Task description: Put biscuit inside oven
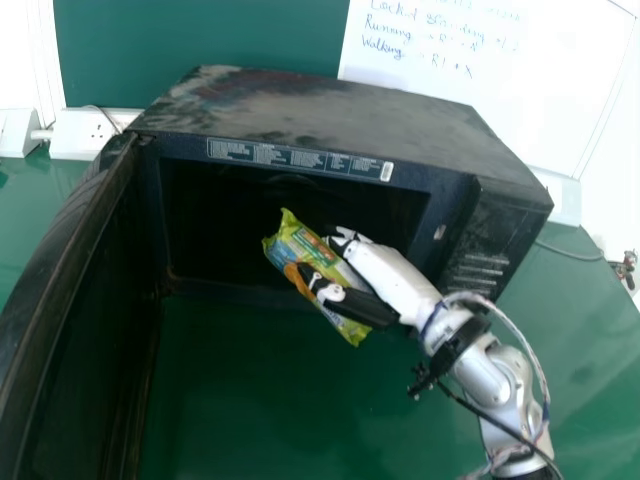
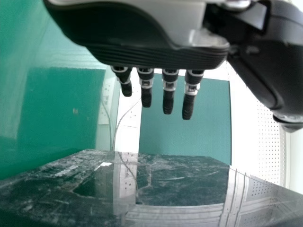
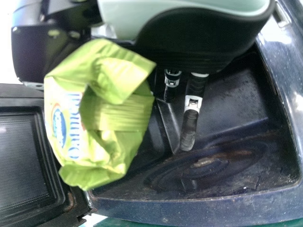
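Observation:
In the head view, my right hand (image 1: 392,277) is at the front of the black oven's (image 1: 330,110) opening, its thumb and fingers closed round the biscuit packet (image 1: 296,243). The green-yellow packet is tilted, its upper end before the dark cavity. The oven door (image 1: 70,270) stands wide open at the left. In the right wrist view, the crumpled end of the packet (image 3: 118,113) is beside my right hand (image 3: 203,35), with the oven interior (image 3: 236,137) behind the fingers. My left hand (image 2: 142,53) has its fingers extended and holds nothing in the left wrist view, over a glossy dark surface.
The oven stands on a green table (image 1: 300,400). Behind it are a white written sheet (image 1: 480,70) and a wall socket (image 1: 90,130) at the left. A cable (image 1: 570,252) runs at the right. The open door's upright edge borders the left side of the oven opening.

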Controlling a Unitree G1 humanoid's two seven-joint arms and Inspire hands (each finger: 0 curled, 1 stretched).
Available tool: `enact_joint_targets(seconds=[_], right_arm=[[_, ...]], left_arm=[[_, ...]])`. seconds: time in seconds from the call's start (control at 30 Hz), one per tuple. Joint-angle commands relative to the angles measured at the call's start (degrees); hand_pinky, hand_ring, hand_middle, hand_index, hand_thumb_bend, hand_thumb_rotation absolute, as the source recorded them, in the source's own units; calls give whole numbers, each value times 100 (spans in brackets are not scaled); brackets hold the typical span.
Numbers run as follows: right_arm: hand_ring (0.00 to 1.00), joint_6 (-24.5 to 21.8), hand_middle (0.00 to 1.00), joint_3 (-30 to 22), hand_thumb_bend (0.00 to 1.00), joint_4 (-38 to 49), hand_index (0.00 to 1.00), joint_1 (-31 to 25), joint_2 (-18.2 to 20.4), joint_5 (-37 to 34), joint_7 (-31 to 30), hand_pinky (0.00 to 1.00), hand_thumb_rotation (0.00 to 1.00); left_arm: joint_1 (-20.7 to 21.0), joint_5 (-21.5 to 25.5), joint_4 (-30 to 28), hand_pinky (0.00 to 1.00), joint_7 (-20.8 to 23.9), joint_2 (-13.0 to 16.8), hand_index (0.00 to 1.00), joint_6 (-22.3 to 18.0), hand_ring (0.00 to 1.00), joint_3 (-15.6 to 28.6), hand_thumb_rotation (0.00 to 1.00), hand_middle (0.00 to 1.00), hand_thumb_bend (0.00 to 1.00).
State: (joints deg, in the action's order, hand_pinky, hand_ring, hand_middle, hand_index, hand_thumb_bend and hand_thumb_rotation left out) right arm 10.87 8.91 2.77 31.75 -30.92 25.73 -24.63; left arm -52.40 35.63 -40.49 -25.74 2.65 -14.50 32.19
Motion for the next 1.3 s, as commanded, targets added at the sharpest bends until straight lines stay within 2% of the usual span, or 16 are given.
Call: enact_joint_targets(seconds=[0.0, 0.17, 0.33, 0.63, 0.8, 0.93, 1.13, 1.2, 1.27], right_arm=[[10, -22, 25, 51, 33, -107, 34, 180, 84, -11, 42, 39, 0], [11, 38, 25, 124, 33, -376, 35, 366, 186, 55, 167, 39, 0], [15, -10, 30, 189, 33, -687, 36, 565, 297, 160, 267, 39, 0], [14, 130, 30, 324, 33, -1823, 36, 1201, 496, 230, 505, 39, 0], [18, 363, 34, 394, 33, -2724, 38, 1723, 616, 242, 752, 39, 0], [17, 419, 33, 453, 33, -3368, 36, 2128, 750, 247, 887, 39, 0], [15, 514, 31, 582, 33, -4255, 35, 2637, 911, 332, 1172, 39, 0], [10, 572, 26, 622, 33, -4566, 33, 2794, 951, 361, 1301, 39, 0], [10, 591, 25, 644, 33, -4864, 32, 2957, 994, 369, 1373, 39, 0]], left_arm=[[-49, 12, 37, 77, -43, -11, 88, -75, 84, -50, 100, 89, 91], [-64, 19, 8, 73, -21, -18, 87, -42, 82, -55, 100, 87, 89], [-89, 43, 1, 70, -32, -12, 87, -30, 80, -55, 100, 85, 91], [-112, 60, 28, 72, -73, -4, 88, -31, 79, -52, 100, 83, 92], [-130, 68, 47, 75, -103, -31, 89, -50, 83, -69, 100, 87, 97], [-163, 67, 7, 67, -113, -43, 89, -43, 79, -100, 100, 85, 97], [-167, 87, 10, 67, -142, -59, 89, -65, 79, -128, 100, 85, 97], [-175, 81, -3, 65, -134, -62, 88, -64, 78, -140, 100, 84, 96], [-186, 47, 4, 64, -132, -65, 89, -90, 77, -139, 100, 84, 97]])
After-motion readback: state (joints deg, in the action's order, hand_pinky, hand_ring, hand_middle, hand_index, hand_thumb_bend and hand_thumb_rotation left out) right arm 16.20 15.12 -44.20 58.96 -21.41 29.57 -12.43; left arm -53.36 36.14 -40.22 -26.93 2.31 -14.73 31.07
